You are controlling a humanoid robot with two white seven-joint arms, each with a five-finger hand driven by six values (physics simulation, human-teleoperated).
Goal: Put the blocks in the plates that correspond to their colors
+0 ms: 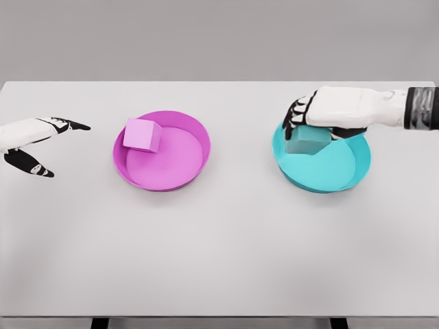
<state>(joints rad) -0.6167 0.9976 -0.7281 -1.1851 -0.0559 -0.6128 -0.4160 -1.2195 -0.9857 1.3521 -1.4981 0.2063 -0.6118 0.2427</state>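
A pink block (143,134) lies in the pink plate (185,175), leaning on its back left rim. A cyan block (309,142) sits low in the back of the cyan plate (336,179). My right hand (310,131) reaches in from the right and lies over this block, with its fingers (295,118) curled down the block's left side and the thumb at its right. My left hand (55,147) hovers at the left edge of the table, apart from the pink plate, its fingers spread and holding nothing.
Both plates stand on a white table (219,260), side by side and about a hand's width apart. A grey wall runs behind the table's far edge.
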